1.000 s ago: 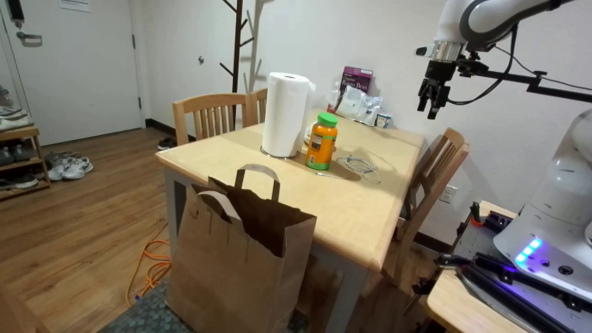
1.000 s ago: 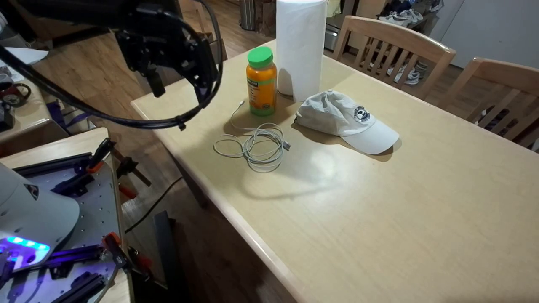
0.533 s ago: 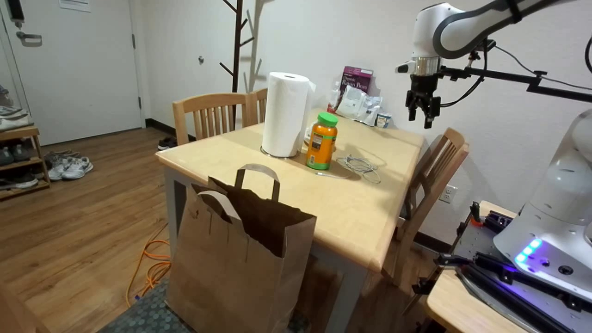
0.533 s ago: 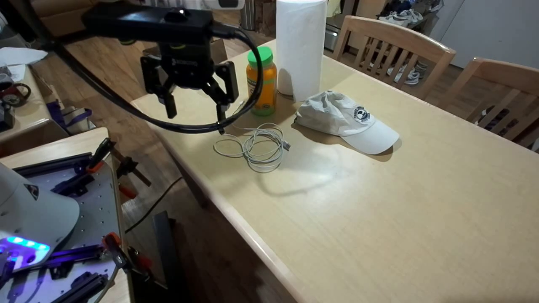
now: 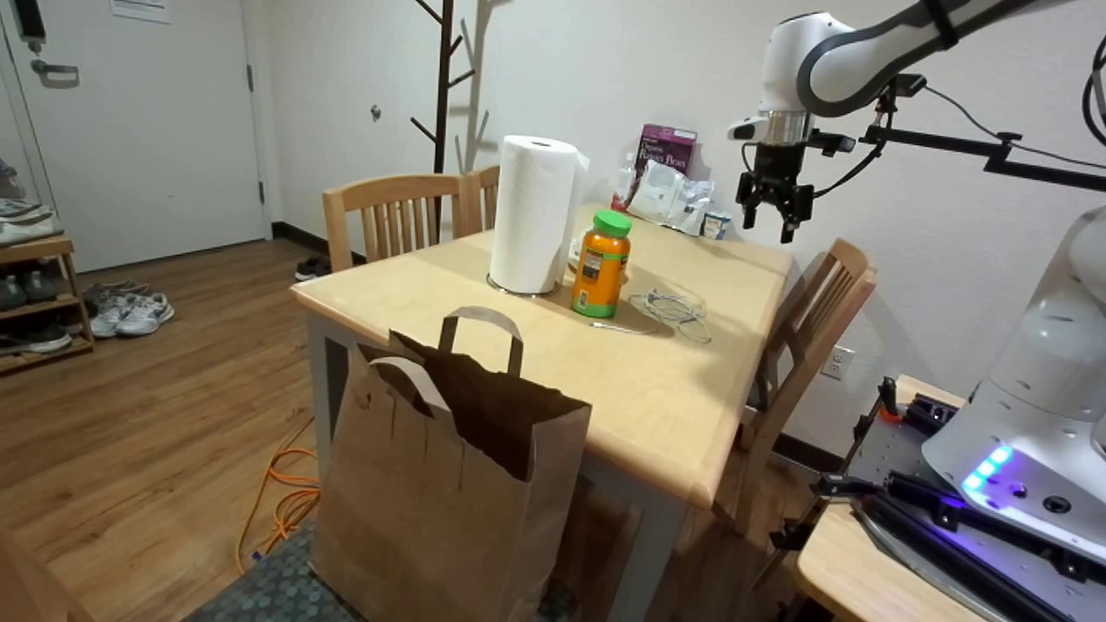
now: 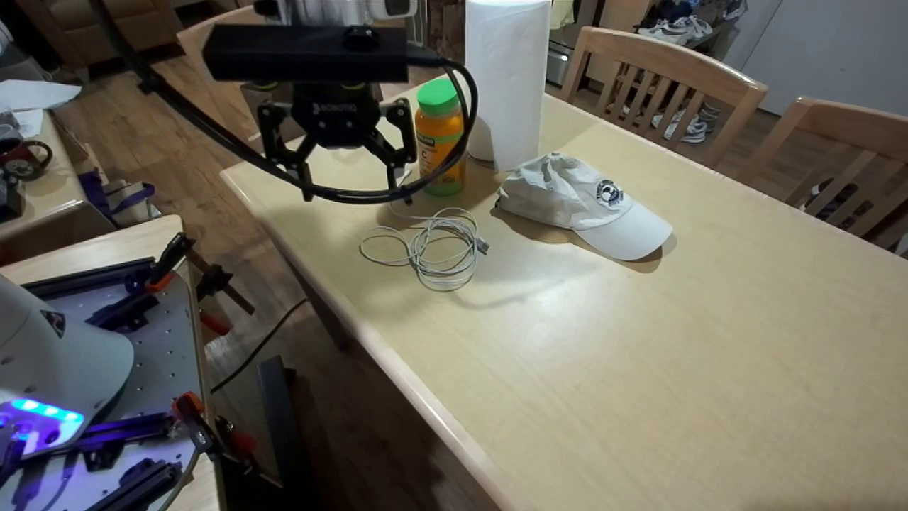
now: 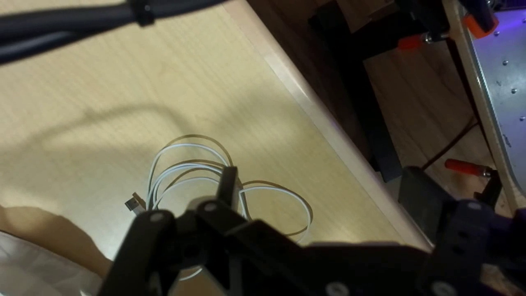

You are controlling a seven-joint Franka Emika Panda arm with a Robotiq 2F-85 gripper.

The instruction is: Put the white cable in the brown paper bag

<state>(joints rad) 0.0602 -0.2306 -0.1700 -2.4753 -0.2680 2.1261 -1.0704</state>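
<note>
The white cable point(image 5: 667, 304) lies in loose loops on the table beside the orange bottle. It also shows in an exterior view point(image 6: 412, 257) and in the wrist view point(image 7: 185, 166), with its USB plug point(image 7: 134, 204) at the left. The brown paper bag point(image 5: 423, 510) stands upright on a chair at the table's end, mouth open and handles up. My gripper point(image 5: 768, 228) is open and empty, well above the table near the cable. It also shows in an exterior view point(image 6: 355, 194) and the wrist view point(image 7: 322, 174), where one finger partly covers the loops.
An orange bottle with a green lid point(image 5: 600, 272) and a paper towel roll point(image 5: 531, 216) stand near the cable. A white cap point(image 6: 567, 191) lies beside it. Bags and a cereal box point(image 5: 665, 151) stand at the far end. A chair point(image 5: 816, 337) is at the table's side.
My gripper has moved in over the table toward the cable and turned, so its two fingers now show spread. It stays open. The cable and bag have not moved.
</note>
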